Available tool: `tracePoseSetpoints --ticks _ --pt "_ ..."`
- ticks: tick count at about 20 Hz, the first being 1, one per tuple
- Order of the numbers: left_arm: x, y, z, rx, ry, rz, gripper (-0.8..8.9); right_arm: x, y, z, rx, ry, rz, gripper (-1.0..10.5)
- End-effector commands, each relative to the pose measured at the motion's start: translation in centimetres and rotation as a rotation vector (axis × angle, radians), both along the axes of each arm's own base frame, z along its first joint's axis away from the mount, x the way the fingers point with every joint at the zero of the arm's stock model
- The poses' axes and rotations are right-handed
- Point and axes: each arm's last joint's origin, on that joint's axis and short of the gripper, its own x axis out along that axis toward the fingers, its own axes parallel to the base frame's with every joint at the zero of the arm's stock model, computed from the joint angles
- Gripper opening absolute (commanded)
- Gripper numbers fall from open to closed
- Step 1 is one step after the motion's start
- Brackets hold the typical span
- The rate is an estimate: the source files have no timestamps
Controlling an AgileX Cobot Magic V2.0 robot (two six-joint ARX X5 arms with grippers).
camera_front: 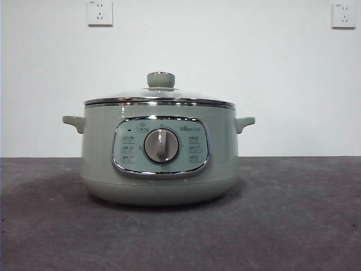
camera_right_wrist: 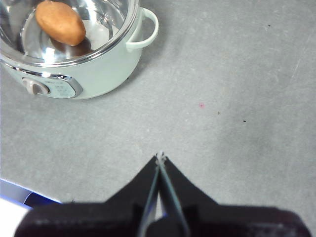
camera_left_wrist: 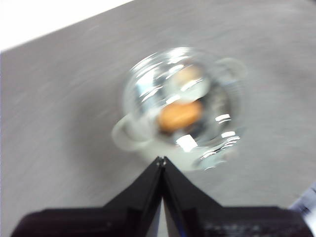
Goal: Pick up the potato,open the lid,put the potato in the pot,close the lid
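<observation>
Potato point(camera_right_wrist: 60, 22): lies inside the pot point(camera_front: 159, 164), seen through the glass.
Left pincer point(camera_left_wrist: 162, 159): pressed together, empty, above the pot; that view is blurred.
Right pincer point(camera_right_wrist: 160, 158): pressed together, empty, over bare counter point(camera_right_wrist: 232, 98), well apart from the pot.
Lid point(camera_front: 160, 97): seated level on the rim, knob point(camera_front: 161, 79) upright.
Stage: task looks complete.
Risk: a low-swinging arm could clip the knob and unseat the lid.

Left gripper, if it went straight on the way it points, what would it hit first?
Probably the lid, closed on the pot with the potato under the glass. The left gripper is shut; the view is blurred, so depth is unsure.
</observation>
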Motion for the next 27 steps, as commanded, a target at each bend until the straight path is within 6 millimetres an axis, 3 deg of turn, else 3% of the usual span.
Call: tracePoseSetpoints --ticks 1,8,10,12,13,20,27 --pt "-0.2 1.4 -5.9 0.004 -0.060 0.101 -0.01 0.0 0.0 -0.4 -0.018 0.023 -0.011 0.0" --pt "-1.5 3.3 -24.2 -0.161 -0.373 0.318 -0.01 0.1 0.1 -0.4 -0.022 0.028 -0.011 0.0" --pt "-1.7 3.4 -27.5 -0.199 -0.399 0.348 -0.01 0.1 0.1 -0.4 -0.022 0.028 -0.011 0.0" --pt "-1.8 3.5 -29.5 -0.205 -0.414 0.351 -0.01 0.2 0.1 -0.4 -0.023 0.029 -0.011 0.0" --pt "-1.8 3.5 -30.2 -0.204 -0.418 0.356 -0.01 0.2 0.1 -0.4 -0.023 0.029 -0.011 0.0" --pt "-1.7 3.9 -30.5 -0.120 -0.452 0.490 -0.01 0.2 0.2 -0.4 -0.023 0.029 -0.011 0.0" --pt "-1.7 3.9 -30.5 -0.126 -0.448 0.482 -0.01 0.2 0.2 -0.4 -0.023 0.029 -0.011 0.0"
